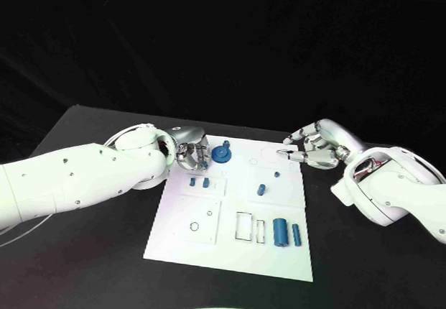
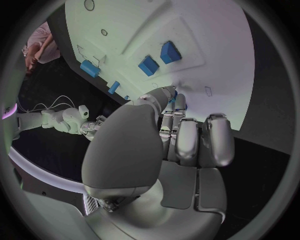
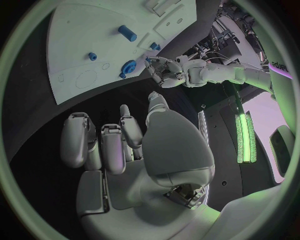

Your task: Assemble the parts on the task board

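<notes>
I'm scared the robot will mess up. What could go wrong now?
The left robot hand is right beside the round blue part at the task board's far edge, so a careless move might knock it off. The right robot hand hovers near the small upright blue pegs and could tip one.

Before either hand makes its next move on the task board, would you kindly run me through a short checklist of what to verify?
1. Left hand at the board's far left edge, beside the round blue part: ok.
2. Left hand actually gripping that part: no.
3. Right hand holds nothing, fingers apart over the task board's far right corner: ok.
4. Two blue cylinders lying on the board, near side: ok.
5. Two small blue blocks apart from both hands: ok.
</notes>
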